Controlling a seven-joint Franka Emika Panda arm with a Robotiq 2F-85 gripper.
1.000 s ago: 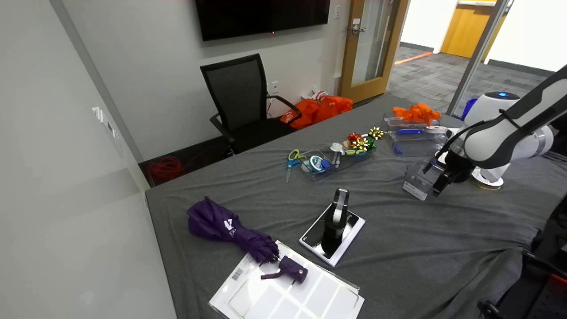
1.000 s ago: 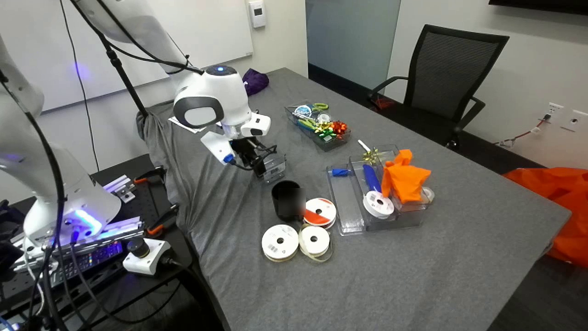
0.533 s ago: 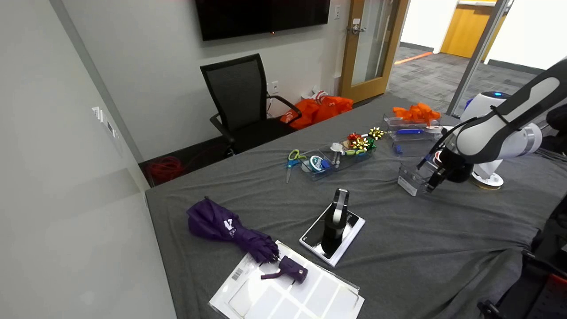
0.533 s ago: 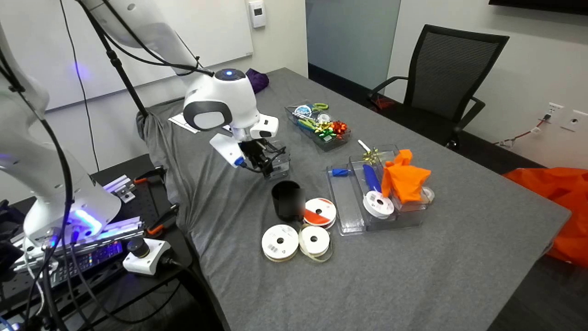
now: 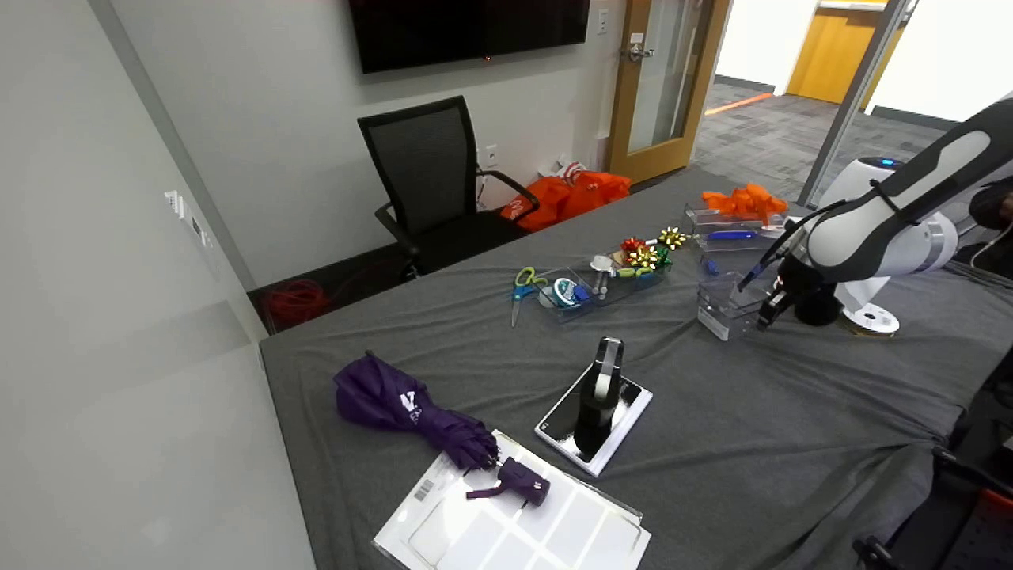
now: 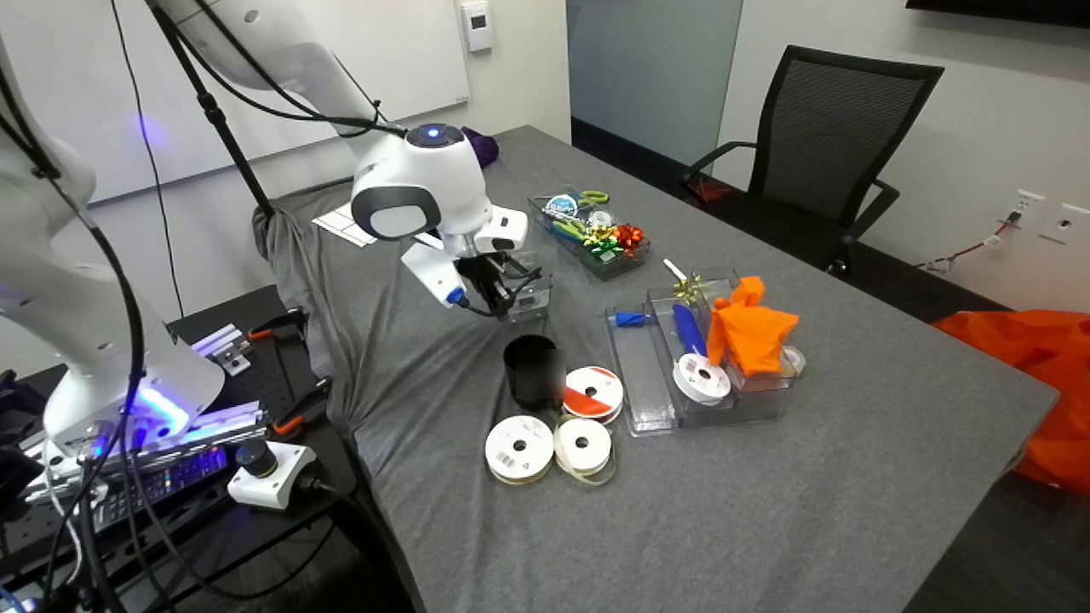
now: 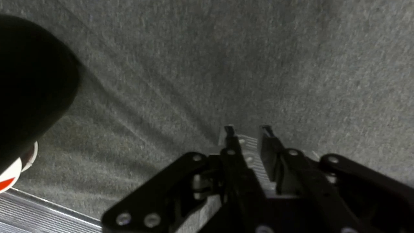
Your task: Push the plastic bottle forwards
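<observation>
The plastic bottle looks like a small clear box-shaped container with a white label, resting on the grey cloth. In an exterior view my gripper sits low against its right-hand side. The same bottle shows partly behind the gripper and its cable in an exterior view. From the wrist, my gripper has its jaws partly apart, a narrow gap between them. Through that gap the ribbed clear plastic of the bottle is visible, the rest covered by the dark fingers. Exact contact cannot be made out.
A black mug stands close by, with ribbon spools behind it. Clear trays hold orange cloth; another tray has bows and scissors. A small dark upright item and purple umbrella lie farther along.
The gripper and the plastic bottle have shifted together, leftward and slightly up in an exterior view, rightward in the opposite picture. Mug, spools and trays have stayed put.
</observation>
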